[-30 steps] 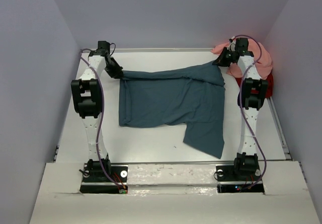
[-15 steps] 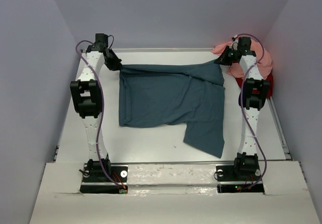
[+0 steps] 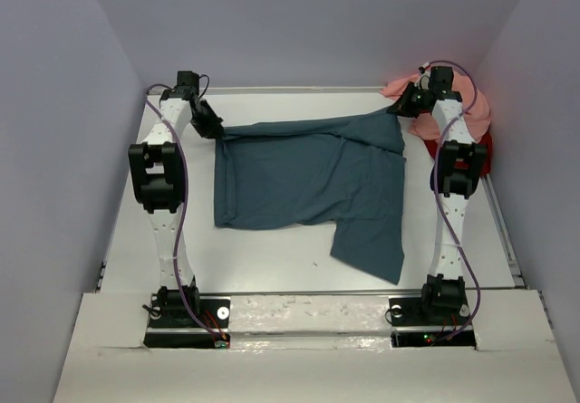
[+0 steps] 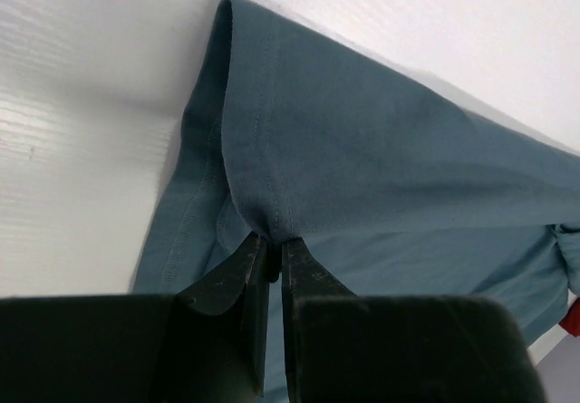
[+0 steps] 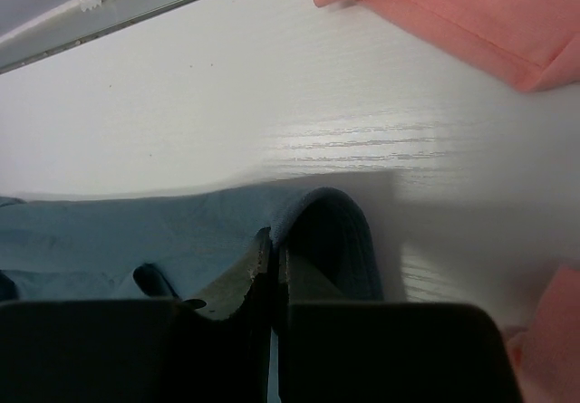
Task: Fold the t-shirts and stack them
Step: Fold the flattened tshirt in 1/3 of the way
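The dark teal-blue t-shirt (image 3: 308,181) lies spread on the white table, one sleeve hanging toward the near right. My left gripper (image 3: 214,128) is shut on its far left corner, pinching a hemmed fold (image 4: 272,231). My right gripper (image 3: 399,109) is shut on its far right corner, the cloth edge (image 5: 313,208) looping over the jaws. The far edge of the shirt is stretched between both grippers. The salmon pink t-shirt (image 3: 476,104) is bunched at the far right corner, also in the right wrist view (image 5: 471,14). The red t-shirt (image 3: 485,149) lies partly under it.
The table's far rail (image 3: 299,89) runs just behind both grippers. The right rail (image 3: 503,231) borders the pile of shirts. Grey walls close in on the left, right and far sides.
My left gripper moved back toward the far left corner, then returned right and nearer, still holding the shirt corner. My right gripper has hardly moved.
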Tool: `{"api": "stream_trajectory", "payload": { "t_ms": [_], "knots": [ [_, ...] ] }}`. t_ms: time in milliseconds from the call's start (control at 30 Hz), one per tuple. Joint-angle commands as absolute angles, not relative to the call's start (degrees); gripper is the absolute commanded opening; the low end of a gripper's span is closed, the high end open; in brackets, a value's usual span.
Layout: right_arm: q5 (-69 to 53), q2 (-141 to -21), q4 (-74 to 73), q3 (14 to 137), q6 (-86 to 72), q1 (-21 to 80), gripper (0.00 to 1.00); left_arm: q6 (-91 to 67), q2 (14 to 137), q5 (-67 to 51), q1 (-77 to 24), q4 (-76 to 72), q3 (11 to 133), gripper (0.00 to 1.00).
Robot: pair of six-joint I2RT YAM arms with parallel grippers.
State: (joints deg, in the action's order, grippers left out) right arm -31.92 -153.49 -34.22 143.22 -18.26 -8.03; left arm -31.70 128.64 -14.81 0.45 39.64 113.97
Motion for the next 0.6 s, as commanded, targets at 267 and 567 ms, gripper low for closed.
{"api": "stream_trajectory", "payload": {
  "t_ms": [267, 567],
  "knots": [
    [-31.6, -152.7, -31.1, 145.3, -18.6, -9.8, 0.0, -30.3, 119.4, -13.5, 0.3, 40.4, 102.7, 0.17],
    [-32.0, -152.2, -31.1, 144.5, -18.5, -9.8, 0.0, -30.1, 119.2, -15.6, -1.7, 40.9, 101.4, 0.77]
  ]
}}
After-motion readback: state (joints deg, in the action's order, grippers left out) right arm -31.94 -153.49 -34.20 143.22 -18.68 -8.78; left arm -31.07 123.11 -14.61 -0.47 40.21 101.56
